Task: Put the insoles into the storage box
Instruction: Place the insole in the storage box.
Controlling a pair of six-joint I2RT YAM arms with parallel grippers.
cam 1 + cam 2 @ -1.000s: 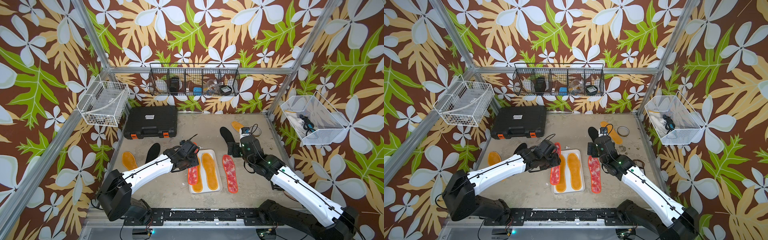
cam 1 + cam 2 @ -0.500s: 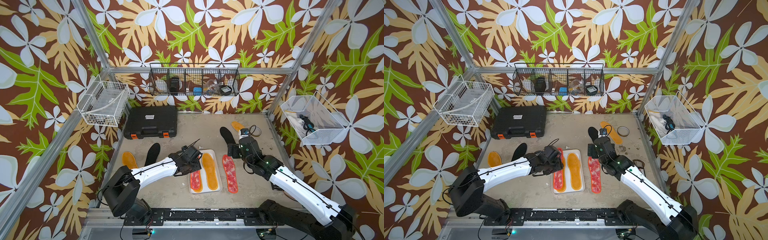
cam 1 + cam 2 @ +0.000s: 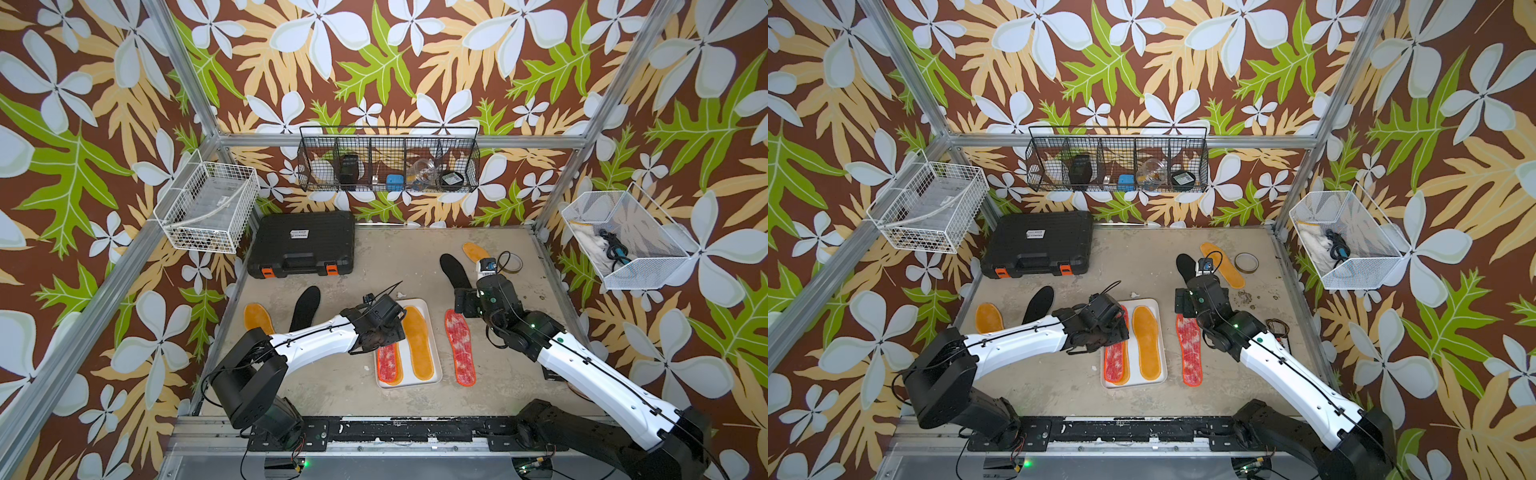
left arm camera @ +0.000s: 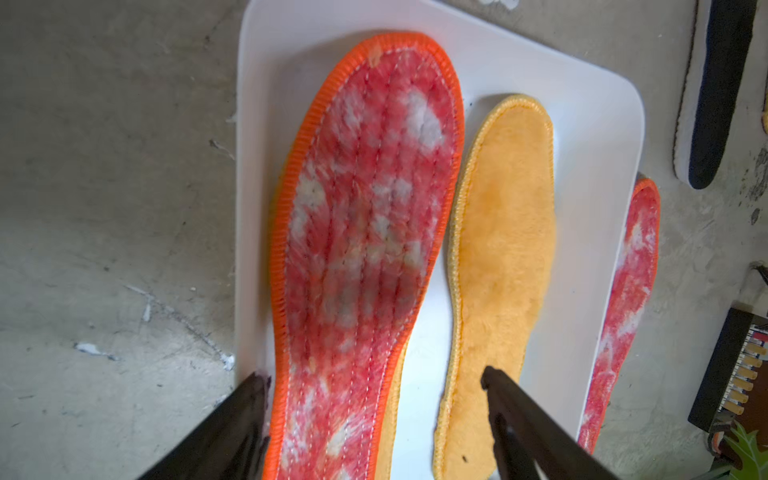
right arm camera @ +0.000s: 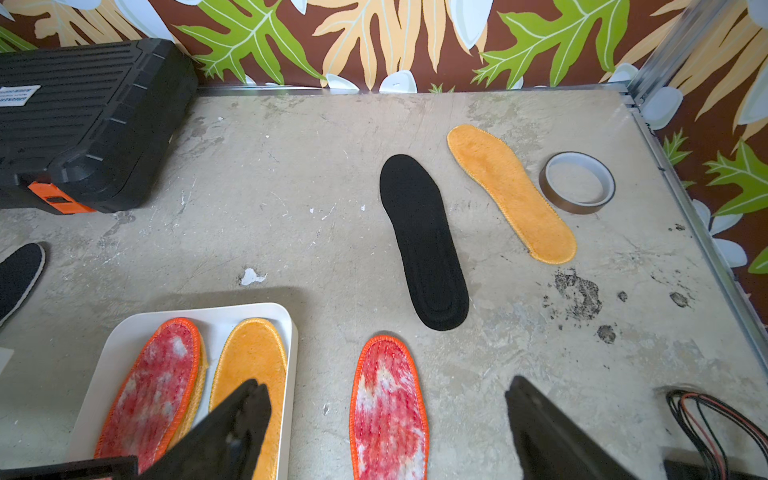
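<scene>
A tabletop cell seen from above and from two wrist cameras, partway through packing insoles. The white storage box [image 4: 590,137] sits mid-table and holds three: a red-white insole [image 4: 365,216] lying on top of an orange-yellow insole [image 4: 392,415] of which only a sliver shows, and a second orange-yellow insole [image 4: 505,249] just beside them. The left gripper [image 4: 372,376] hangs low over one end of the red-white insole, with its jaws spread to either side and gripping nothing, so this looks like the moment of letting go. The right gripper [image 5: 386,384] hovers, jaws wide and empty, above the matching red-white insole [image 5: 388,432], which lies flat on the concrete table [image 3: 374,257] just beside the box. Four more wait on the table: a black insole [image 5: 424,245] and an orange-yellow one [image 5: 511,191] near a tape roll [image 5: 577,183] on the right, and another black insole [image 3: 305,307] and orange-yellow one [image 3: 257,318] on the left, in front of a black hard case [image 3: 305,245]. The likely next move is for the left arm to lift clear while the right comes down and pinches the thin, floppy red-white insole by its edge, which calls for a low, careful grasp against the table.
</scene>
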